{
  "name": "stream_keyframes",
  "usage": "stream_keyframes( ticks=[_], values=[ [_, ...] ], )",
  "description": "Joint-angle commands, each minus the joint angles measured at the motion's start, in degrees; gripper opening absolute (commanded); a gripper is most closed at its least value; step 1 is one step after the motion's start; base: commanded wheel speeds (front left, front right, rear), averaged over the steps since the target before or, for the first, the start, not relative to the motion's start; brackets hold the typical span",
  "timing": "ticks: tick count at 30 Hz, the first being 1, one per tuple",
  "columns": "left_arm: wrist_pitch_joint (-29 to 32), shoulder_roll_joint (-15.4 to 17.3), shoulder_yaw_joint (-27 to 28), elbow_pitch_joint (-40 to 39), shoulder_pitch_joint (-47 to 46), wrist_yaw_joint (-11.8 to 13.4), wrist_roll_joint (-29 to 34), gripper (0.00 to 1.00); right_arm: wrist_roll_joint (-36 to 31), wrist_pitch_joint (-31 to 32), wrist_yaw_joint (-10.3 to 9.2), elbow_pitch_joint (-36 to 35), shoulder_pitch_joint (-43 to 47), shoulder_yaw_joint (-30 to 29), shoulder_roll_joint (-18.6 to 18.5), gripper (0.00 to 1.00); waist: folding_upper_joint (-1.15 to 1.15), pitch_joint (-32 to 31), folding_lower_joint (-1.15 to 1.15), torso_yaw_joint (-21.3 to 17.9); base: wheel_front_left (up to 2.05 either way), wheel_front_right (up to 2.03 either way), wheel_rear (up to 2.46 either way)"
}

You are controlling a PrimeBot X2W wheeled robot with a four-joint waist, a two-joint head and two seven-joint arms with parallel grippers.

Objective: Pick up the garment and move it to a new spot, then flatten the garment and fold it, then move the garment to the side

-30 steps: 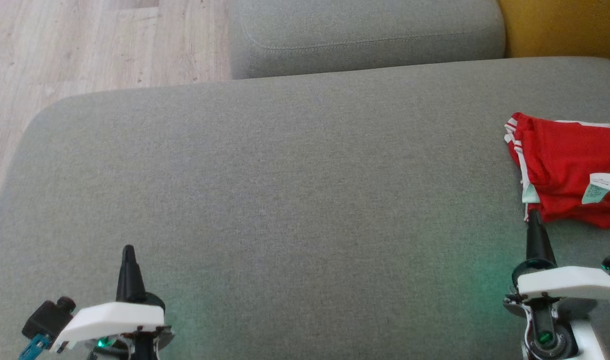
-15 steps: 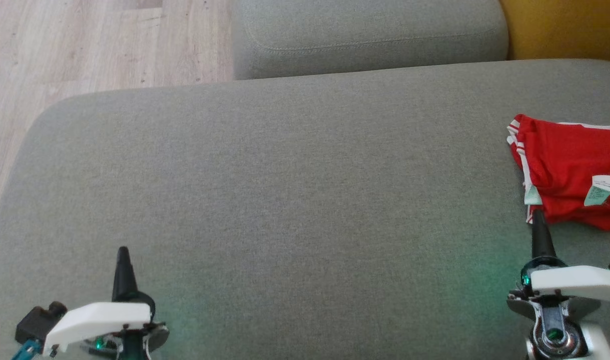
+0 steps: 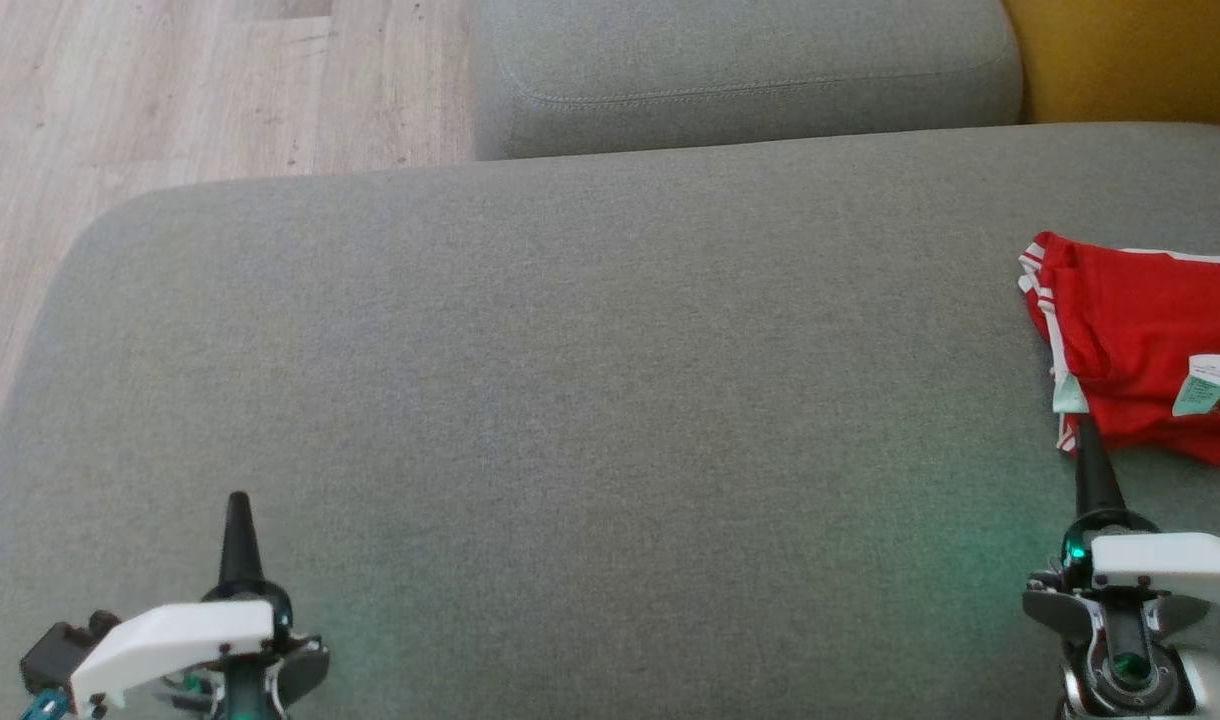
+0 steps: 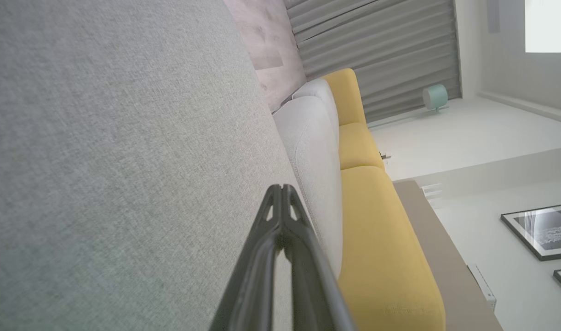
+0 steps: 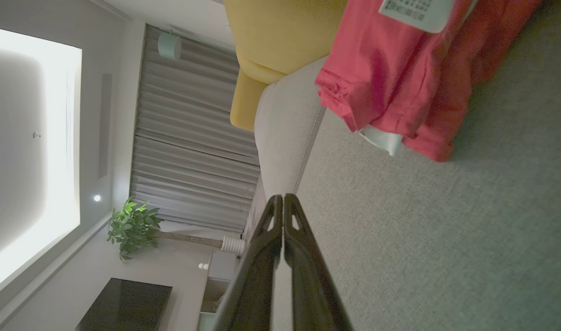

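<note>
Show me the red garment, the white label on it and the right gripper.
red garment (image 3: 1135,320): head view, on its flat red middle.
white label (image 3: 1202,384): head view, on the label's centre.
right gripper (image 3: 1083,432): head view, at the tip of its closed fingers.

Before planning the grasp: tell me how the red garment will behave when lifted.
The red garment lies in soft folded layers, so it will probably droop and unfold if lifted by one edge. It looks thin, so likely light. On the woven grey cushion it may drag rather than slide.
</note>
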Motion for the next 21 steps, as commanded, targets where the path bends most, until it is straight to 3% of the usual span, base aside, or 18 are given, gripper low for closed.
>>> stream_keyframes(
  ticks=[1, 21],
  values=[
    [0.51, 0.18, 2.41, -1.94, -3.26, -0.59, -1.66, 0.00, 2.02, 0.54, -0.03, -2.34, -2.14, 0.73, -0.30, 0.00, 0.00, -0.02, 0.00, 0.05, 0.00, 0.00, 0.00],
    [4.06, 0.20, 5.09, -2.36, -3.52, -1.50, -14.16, 0.00, 16.24, 4.00, -0.04, -3.34, -2.12, -0.31, -0.34, 0.00, 0.00, -0.25, 0.00, 0.66, 0.00, 0.00, 0.00]
  ],
)
